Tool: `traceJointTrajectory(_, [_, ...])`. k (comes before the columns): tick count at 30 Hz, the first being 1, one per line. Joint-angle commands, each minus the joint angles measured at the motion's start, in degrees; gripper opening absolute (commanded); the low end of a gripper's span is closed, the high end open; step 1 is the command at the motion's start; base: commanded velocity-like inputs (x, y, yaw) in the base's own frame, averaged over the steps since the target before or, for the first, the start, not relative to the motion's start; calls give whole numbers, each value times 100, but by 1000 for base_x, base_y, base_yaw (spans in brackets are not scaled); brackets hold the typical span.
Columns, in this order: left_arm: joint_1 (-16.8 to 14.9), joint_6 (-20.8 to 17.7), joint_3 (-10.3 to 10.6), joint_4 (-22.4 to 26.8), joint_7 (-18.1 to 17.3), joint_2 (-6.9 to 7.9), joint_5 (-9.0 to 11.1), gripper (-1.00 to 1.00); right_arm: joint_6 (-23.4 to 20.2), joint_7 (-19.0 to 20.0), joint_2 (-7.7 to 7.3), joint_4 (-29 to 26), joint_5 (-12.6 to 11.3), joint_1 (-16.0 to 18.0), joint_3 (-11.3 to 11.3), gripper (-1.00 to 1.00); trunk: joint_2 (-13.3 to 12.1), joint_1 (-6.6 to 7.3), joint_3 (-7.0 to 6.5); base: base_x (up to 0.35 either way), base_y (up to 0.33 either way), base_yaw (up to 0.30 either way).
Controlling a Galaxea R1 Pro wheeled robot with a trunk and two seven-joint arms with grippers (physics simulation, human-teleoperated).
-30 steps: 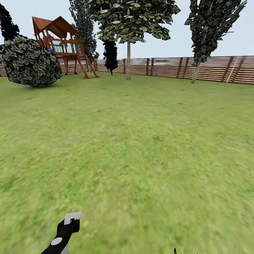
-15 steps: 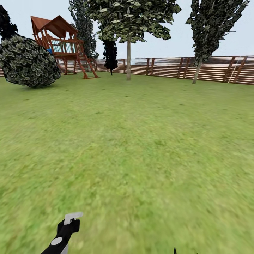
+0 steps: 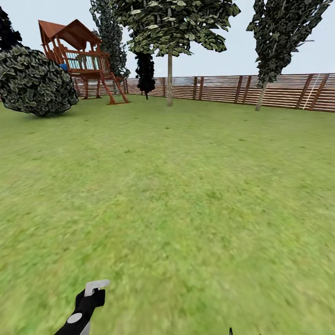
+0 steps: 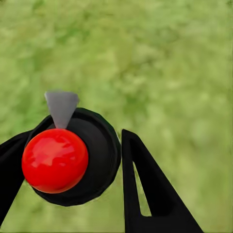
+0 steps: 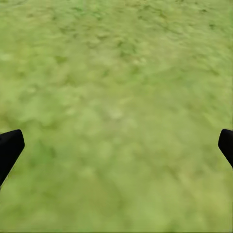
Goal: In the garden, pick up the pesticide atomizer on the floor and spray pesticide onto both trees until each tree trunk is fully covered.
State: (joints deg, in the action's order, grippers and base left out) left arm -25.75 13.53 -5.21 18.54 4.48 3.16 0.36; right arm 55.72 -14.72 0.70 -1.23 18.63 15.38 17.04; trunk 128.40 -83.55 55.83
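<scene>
My left gripper (image 4: 76, 141) is shut on the pesticide atomizer (image 4: 73, 155), a black round body with a red top and a grey nozzle, held between the two black fingers over grass. In the head view the atomizer (image 3: 87, 301) rises at the bottom left, its pale grey trigger head uppermost. Two trees stand far off by the fence: one (image 3: 170, 77) with a straight pale trunk at centre, another (image 3: 259, 95) with a leaning trunk at right. My right gripper (image 5: 116, 145) is open over bare lawn, with its fingertips at the picture's edges.
A brown slat fence (image 3: 218, 88) closes the far side of the lawn (image 3: 177, 195). A red wooden playhouse (image 3: 81, 60) and a big round bush (image 3: 35, 81) stand at the far left. A thin all-black tree (image 3: 145, 70) is beside the centre tree.
The whole head view has shifted slightly, the bush drifting left and the right tree right, so the camera has moved forward. Both grippers keep their pose.
</scene>
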Motion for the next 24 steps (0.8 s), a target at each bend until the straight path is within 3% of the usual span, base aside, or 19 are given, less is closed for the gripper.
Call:
traceJointTrajectory(1, [0,0,1,1,-2,0,-1,-100,0,2,0,0,0,0,1,100,0,0,0,337,0,0])
traceJointTrajectory(24, [0,0,3,1,0,0,-1,-100,0,-1,0,0,0,0,0,100,0,0,0,337,0,0])
